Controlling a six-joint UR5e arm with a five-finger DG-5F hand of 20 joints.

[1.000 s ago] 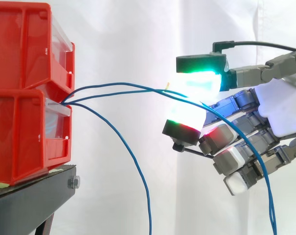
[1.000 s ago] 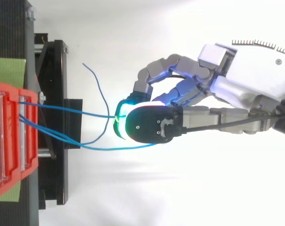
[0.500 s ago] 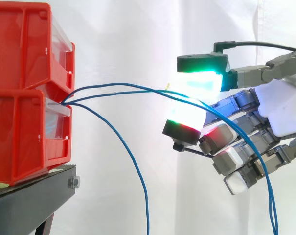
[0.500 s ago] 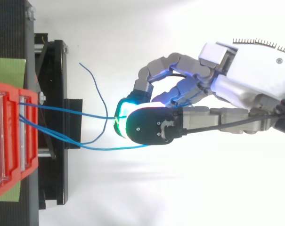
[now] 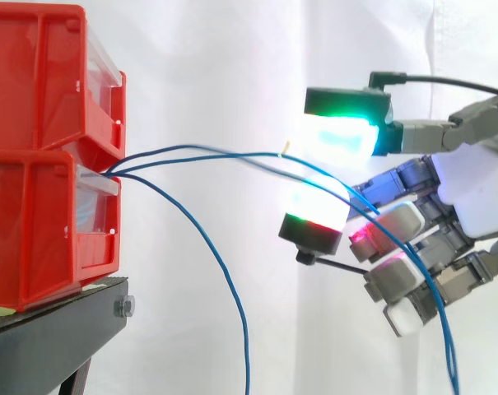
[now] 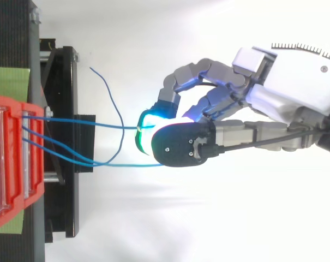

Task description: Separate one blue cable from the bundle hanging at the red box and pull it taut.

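Note:
Two red bins point(image 5: 34, 206) are stacked on a black stand point(image 5: 59, 337) at the left. Three thin blue cables come out between the bins' fronts. One blue cable point(image 6: 94, 123) runs almost straight from the bins to my hand point(image 6: 285, 98), where it passes between the green-glowing thumb pad point(image 5: 341, 136) and a fingertip point(image 5: 314, 206) below it. A second cable point(image 5: 224, 271) droops down from the bins. A third cable point(image 5: 430, 288) arcs across the curled fingers and falls at the right. My hand point(image 5: 471, 189) is to the right of the bins, apart from them.
A white curtain hangs behind everything. In the top view one loose cable end point(image 6: 102, 82) curls away beside the stand's black frame point(image 6: 72, 109). A green sheet point(image 6: 9, 82) lies under the bins.
My hand has shifted slightly right, away from the bins. The cable between the pads still bends down past them; the slack cables swayed a little.

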